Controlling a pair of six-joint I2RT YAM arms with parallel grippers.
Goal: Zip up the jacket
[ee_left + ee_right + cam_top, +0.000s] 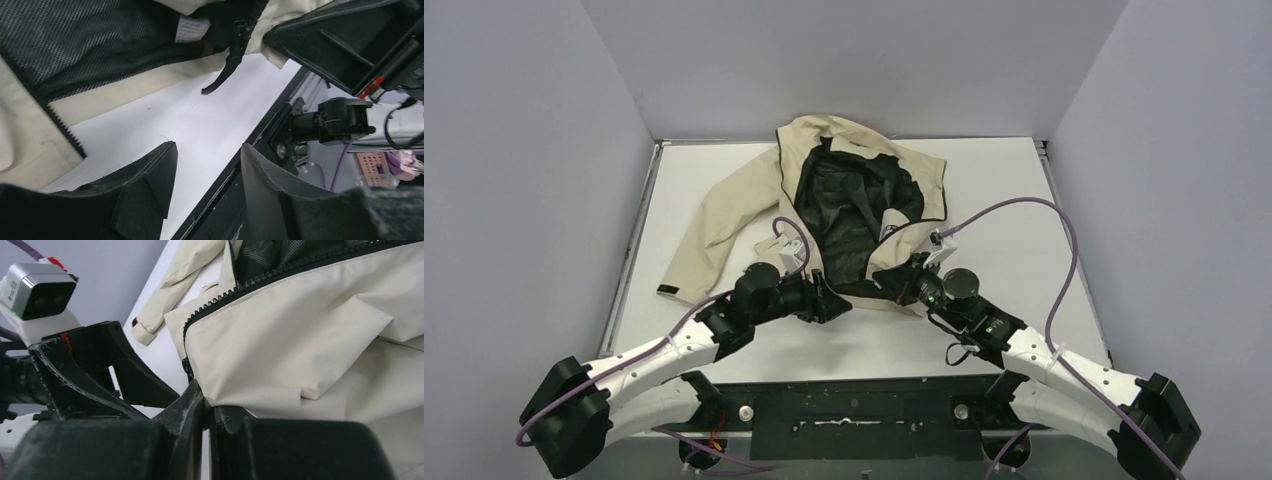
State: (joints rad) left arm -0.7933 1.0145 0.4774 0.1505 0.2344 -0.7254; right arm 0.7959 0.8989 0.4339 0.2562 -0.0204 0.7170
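The beige jacket [844, 190] lies open on the white table [1024, 200], black lining up. My right gripper [207, 402] is shut on the bottom corner of the jacket's right front panel [300, 330], right below the zipper teeth [280, 272]. In the top view the right gripper [902, 290] sits at the hem. My left gripper [834, 300] is open and empty just left of it, over bare table. In the left wrist view my left gripper [207, 160] points past the left panel's hem [30, 130]; the zipper slider with its hanging pull [225, 70] lies ahead.
The jacket's left sleeve [704, 230] stretches toward the table's left edge. A black rail [854, 400] runs along the near edge. Grey walls close in the left, right and back. Purple cables [1044, 215] arc over the right side.
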